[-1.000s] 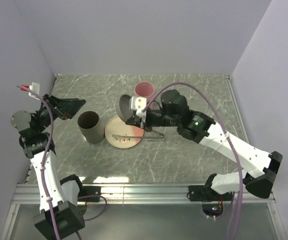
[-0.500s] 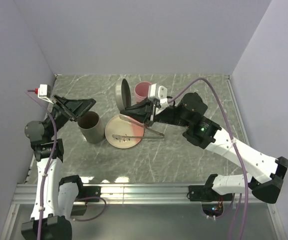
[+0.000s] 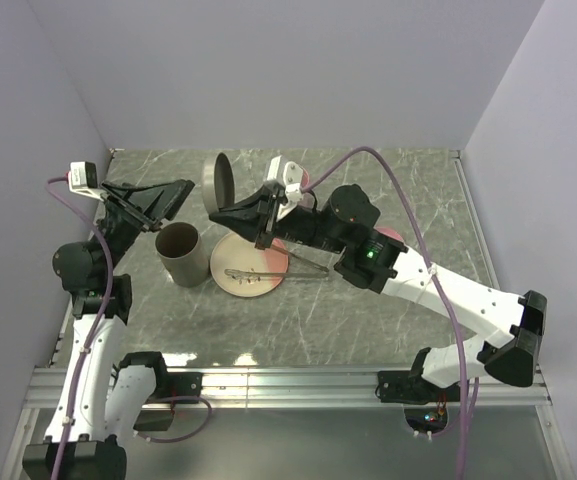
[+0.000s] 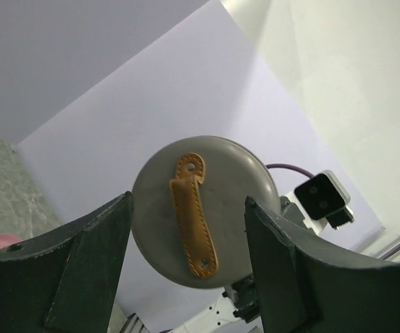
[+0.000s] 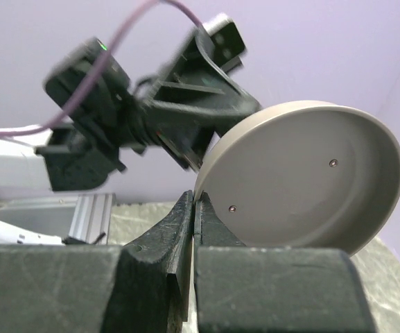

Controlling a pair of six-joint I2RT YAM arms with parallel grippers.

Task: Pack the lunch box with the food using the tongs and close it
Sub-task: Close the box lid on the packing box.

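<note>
We find the right gripper [image 5: 194, 208] clamped on the lid [image 5: 310, 173], held aloft. The left gripper [image 3: 180, 197] stands apart, empty. The tongs [image 3: 268, 270] lie on the plate [image 3: 230, 287] and the lunch box [image 3: 181, 255] is open. We judge packing and closing outstanding.

Left claw [image 3: 178, 198] aloft, jaws wide apart; right claw [image 3: 220, 211] tightly pinched, opposite it.

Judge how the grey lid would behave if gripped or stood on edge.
The lid is probably stiff: pinched at its rim by the right gripper, it shows no bend. Round, it would likely roll on edge. Its orange strap looks flexible.
</note>
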